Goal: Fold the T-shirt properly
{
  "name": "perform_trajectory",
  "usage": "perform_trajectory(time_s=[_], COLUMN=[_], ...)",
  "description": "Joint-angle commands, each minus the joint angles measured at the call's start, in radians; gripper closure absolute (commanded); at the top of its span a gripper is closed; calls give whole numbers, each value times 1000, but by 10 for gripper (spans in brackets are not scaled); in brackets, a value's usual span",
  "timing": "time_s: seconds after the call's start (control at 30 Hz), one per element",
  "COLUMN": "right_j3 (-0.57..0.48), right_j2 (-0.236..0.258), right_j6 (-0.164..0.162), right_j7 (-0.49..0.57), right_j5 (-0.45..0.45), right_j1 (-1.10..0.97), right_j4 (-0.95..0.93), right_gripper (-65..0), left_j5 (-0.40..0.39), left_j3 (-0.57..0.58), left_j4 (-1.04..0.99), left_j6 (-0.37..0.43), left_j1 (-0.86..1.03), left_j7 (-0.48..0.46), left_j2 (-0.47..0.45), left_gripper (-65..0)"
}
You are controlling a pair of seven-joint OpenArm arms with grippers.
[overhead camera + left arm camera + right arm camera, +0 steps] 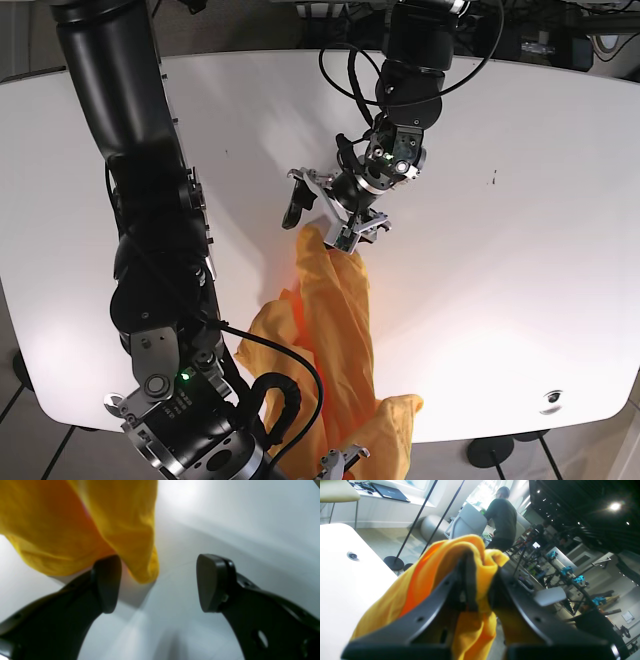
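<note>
The yellow-orange T-shirt point(335, 340) is stretched in a long bunched strip from the table's middle to its front edge. My left gripper point(325, 218) is open at the shirt's far end. In the left wrist view the gripper point(160, 583) has its fingers wide apart, and a corner of the shirt point(75, 525) hangs beside the left finger point(107, 582). My right gripper point(340, 462) is at the front edge. In the right wrist view it point(475, 580) is shut on a fold of the shirt point(427, 580) and holds it above the table.
The white table point(520, 200) extends to both sides of the shirt. A round cable grommet point(549, 397) sits near the front right corner. The right arm's black column point(140, 180) stands at the left. A person and chairs point(503, 517) are beyond the table.
</note>
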Motion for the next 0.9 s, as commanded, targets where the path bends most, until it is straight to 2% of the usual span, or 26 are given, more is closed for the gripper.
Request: perform_trajectory(time_s=[0.03, 0.17, 0.23, 0.3, 0.33, 0.37, 0.4, 0.47, 0.57, 0.63, 0.7, 0.77, 0.9], right_j3=[5, 5, 5, 5, 8, 10, 10, 10, 67, 117, 156, 211, 301], right_j2=[-4, -4, -4, -4, -4, -4, -1, 19, 28, 32, 64, 81, 96], right_j6=[-7, -7, -7, -7, -7, -7, -7, -11, -15, -13, -16, -18, -21], right_j7=[30, 30, 30, 30, 30, 30, 30, 35, 79, 130, 191, 263, 335], right_j5=[-1, 0, 0, -1, -1, -1, -3, -4, -6, -6, -4, -6, -6], right_j1=[43, 43, 43, 43, 43, 43, 45, 45, 49, 54, 71, 94, 154], right_j4=[11, 11, 11, 11, 11, 9, 8, -18, -147, -267, -396, -534, -724], right_gripper=[-21, -21, -21, -21, -21, -21, -21, -21, -21, -21, -21, -21, -21], left_j5=[-17, -17, -17, -12, -12, -12, -14, -17, -17, -17, -17, -15, -15], left_j3=[1, 1, 1, 1, -1, -2, -5, -28, -93, -188, -306, -436, -556], left_j4=[7, -117, -186, -217, -222, -219, -211, -110, 200, 381, 489, 562, 559], left_j6=[2, 4, 4, 4, 4, 4, 4, 1, -26, -90, -141, -196, -205], left_j1=[-17, -83, -123, -145, -149, -148, -145, -113, -21, 1, -11, -106, -320], left_j7=[-28, -30, -30, -25, -24, -24, -14, 22, 117, 217, 312, 411, 536], left_j2=[8, 8, 18, 18, 18, 18, 18, -9, -50, -93, -100, -155, -242], left_gripper=[-433, -433, -390, -258, -115, -19, 0, -4, -3, -1, -1, -1, -1])
